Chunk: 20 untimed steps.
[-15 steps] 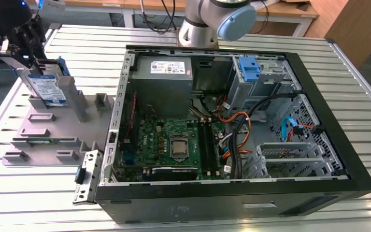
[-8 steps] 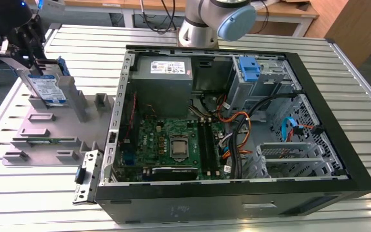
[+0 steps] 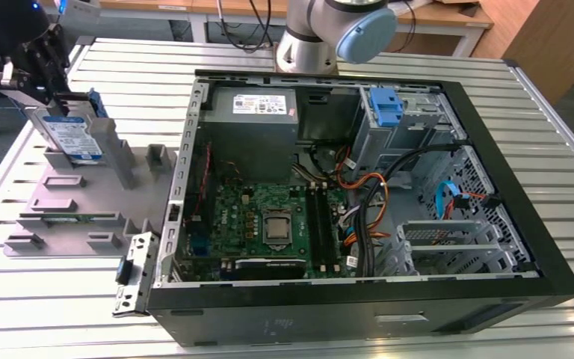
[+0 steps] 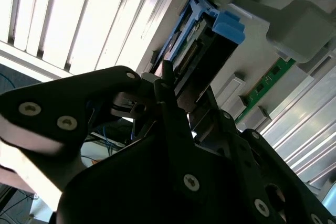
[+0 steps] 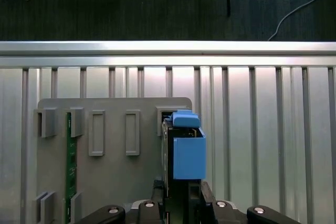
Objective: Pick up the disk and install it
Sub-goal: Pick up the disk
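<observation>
Claw (image 5: 184, 190) clamps the upright disk (image 5: 189, 156) across its flat faces, a sound hold since it is likely stiff, dense and shock-sensitive.

Pincer (image 4: 182, 86) tight on blue-tabbed disk (image 4: 223, 24)

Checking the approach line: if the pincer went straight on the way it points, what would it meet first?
The disk, standing on edge in the grey holder, right ahead of the pincer; they may already touch, depth unclear.
</observation>
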Each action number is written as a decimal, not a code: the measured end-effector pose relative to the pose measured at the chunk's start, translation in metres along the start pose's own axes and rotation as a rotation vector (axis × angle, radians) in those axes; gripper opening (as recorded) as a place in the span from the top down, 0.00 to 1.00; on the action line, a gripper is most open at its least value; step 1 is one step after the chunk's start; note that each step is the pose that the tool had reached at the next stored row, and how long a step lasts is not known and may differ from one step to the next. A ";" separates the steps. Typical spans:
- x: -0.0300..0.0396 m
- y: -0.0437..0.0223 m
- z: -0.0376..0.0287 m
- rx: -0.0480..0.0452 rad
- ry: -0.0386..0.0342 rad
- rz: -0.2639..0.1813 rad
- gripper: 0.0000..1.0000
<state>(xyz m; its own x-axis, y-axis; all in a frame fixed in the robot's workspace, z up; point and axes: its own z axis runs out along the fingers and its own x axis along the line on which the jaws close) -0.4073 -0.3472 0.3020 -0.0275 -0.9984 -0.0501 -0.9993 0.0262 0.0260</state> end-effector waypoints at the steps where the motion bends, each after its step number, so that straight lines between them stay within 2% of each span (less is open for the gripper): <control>1: 0.0001 0.0000 0.0000 0.0000 0.0000 0.000 0.64; 9: 0.0006 0.0000 0.0000 0.0000 0.0000 0.000 0.64; 10: 0.0007 0.0000 0.0000 0.0000 0.0001 0.000 0.63; 11: 0.0007 0.0000 -0.0001 0.0000 0.0001 0.000 0.57; 13: 0.0009 0.0000 0.0000 0.0000 0.0000 0.000 0.57; 14: 0.0009 0.0000 -0.0001 0.0000 0.0000 0.000 0.51; 20: -0.0008 0.0000 -0.0008 0.0000 0.0001 0.000 0.51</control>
<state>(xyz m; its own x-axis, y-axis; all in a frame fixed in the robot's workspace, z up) -0.4073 -0.3464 0.3029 -0.0275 -0.9984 -0.0500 -0.9993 0.0262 0.0260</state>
